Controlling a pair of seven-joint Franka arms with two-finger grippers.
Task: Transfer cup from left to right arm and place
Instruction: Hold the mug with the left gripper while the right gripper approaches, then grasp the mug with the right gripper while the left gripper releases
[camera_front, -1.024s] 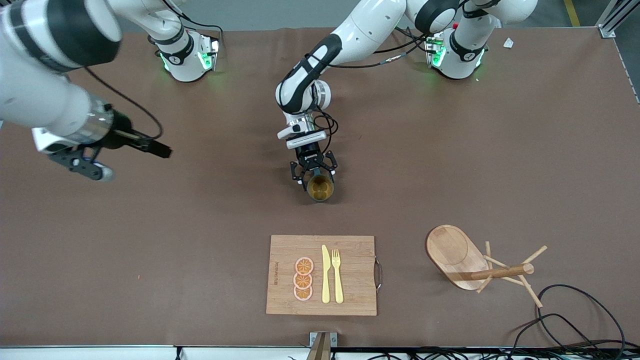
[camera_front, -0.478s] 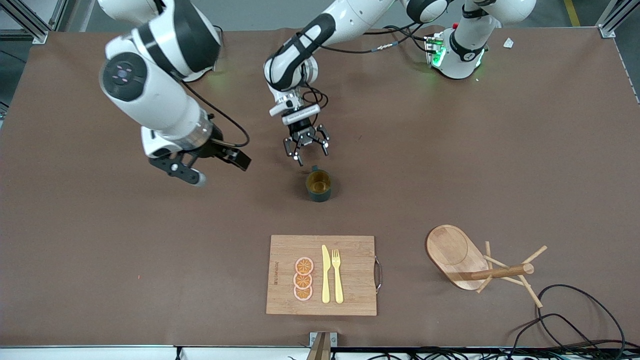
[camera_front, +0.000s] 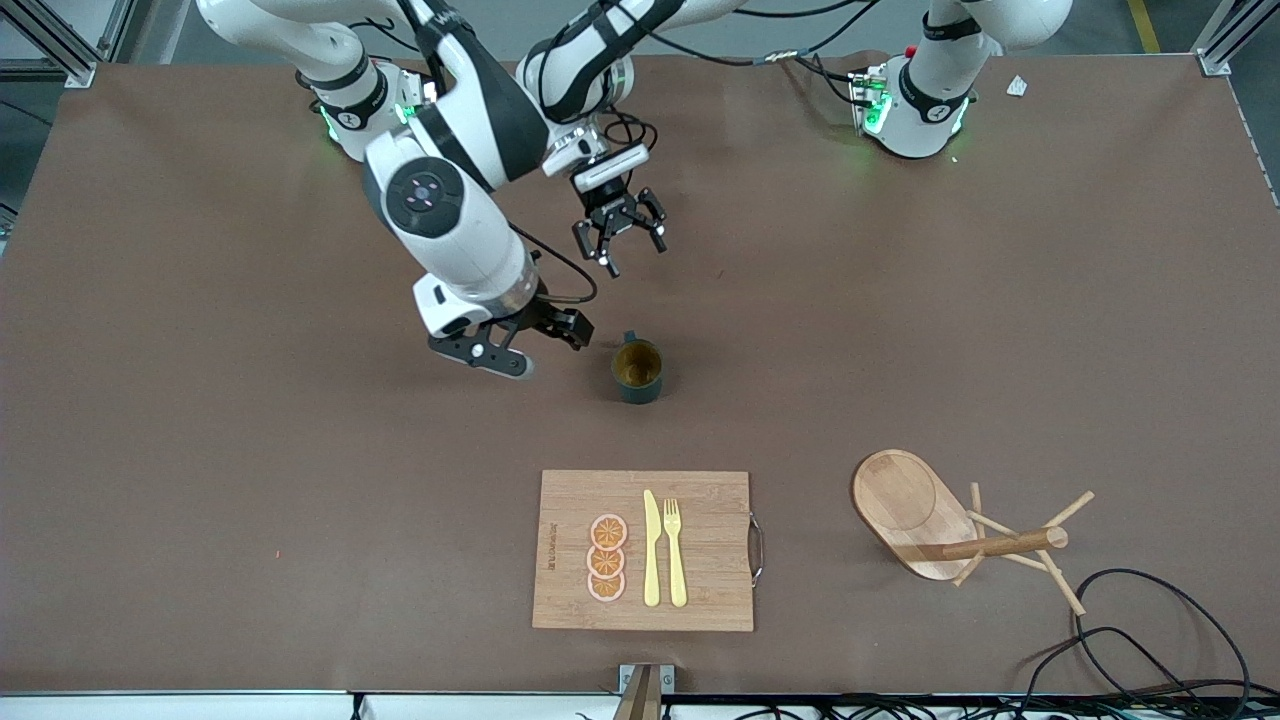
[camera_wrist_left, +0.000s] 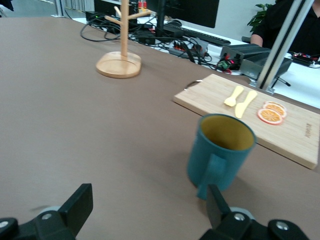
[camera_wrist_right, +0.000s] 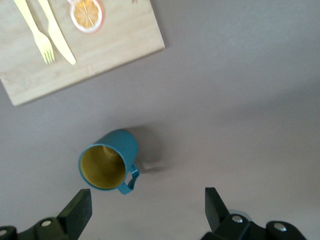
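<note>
The dark teal cup (camera_front: 638, 371) stands upright on the brown table, its gold inside showing and its handle toward the robots' bases. My left gripper (camera_front: 621, 236) is open and empty, over the table between the cup and the bases. The left wrist view shows the cup (camera_wrist_left: 220, 152) just ahead of its spread fingers (camera_wrist_left: 77, 206). My right gripper (camera_front: 540, 345) is open and empty, well above the cup's height, off toward the right arm's end. The right wrist view shows the cup (camera_wrist_right: 107, 160) beyond its fingers (camera_wrist_right: 80, 207), apart from them.
A wooden cutting board (camera_front: 710, 520) lies nearer to the front camera than the cup, carrying a yellow knife (camera_front: 651, 548), a fork (camera_front: 675, 550) and orange slices (camera_front: 606, 558). A wooden mug tree (camera_front: 955, 528) stands toward the left arm's end, with black cables (camera_front: 1150, 620) beside it.
My left gripper drew back toward the bases, open. My right arm swung in from its end of the table toward the cup. The cup stayed put.
</note>
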